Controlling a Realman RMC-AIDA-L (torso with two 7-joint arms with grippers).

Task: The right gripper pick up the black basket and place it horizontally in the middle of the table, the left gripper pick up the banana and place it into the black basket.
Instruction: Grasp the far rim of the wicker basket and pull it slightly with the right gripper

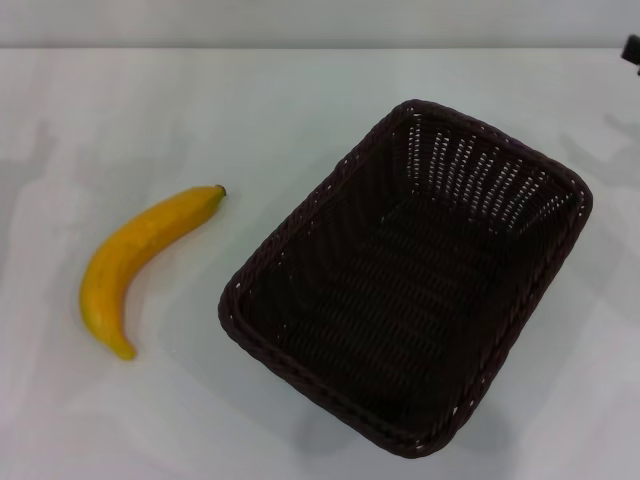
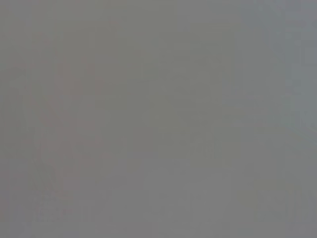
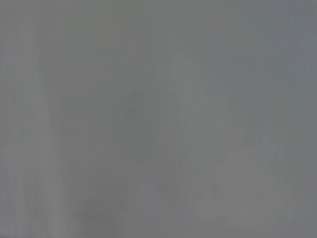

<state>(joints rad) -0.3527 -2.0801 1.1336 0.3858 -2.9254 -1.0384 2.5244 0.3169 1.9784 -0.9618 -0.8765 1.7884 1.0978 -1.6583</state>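
Head view: black basket sits skewed, right of centre on bench, not yet squared; banana left, apart. Right claw barely seen (state can't be told); left claw unseen.

- no readable text, labels, brands, numbers or signs anywhere in the head view or either wrist view.
- nothing written on the black basket, the banana or the table.
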